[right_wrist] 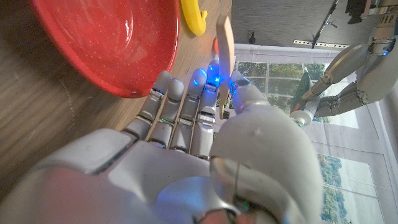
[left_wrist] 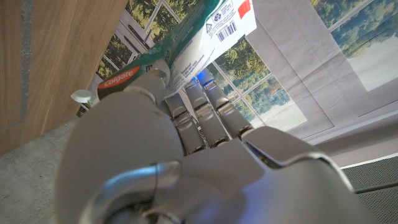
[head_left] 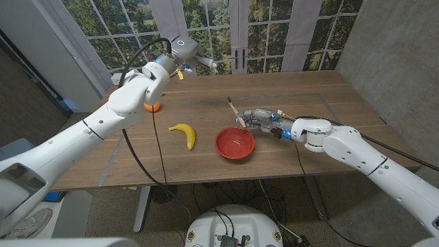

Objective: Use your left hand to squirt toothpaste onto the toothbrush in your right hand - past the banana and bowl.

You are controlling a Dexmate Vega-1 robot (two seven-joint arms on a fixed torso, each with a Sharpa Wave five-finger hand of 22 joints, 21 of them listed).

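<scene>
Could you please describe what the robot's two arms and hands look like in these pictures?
Both arms have smooth, rounded white shells with dark seams at the joints. Black cables loop loosely beside each arm. The left hand and right hand are grey metallic with segmented fingers and pale glossy backs. Small blue lights glow at the right hand's fingers.
</scene>
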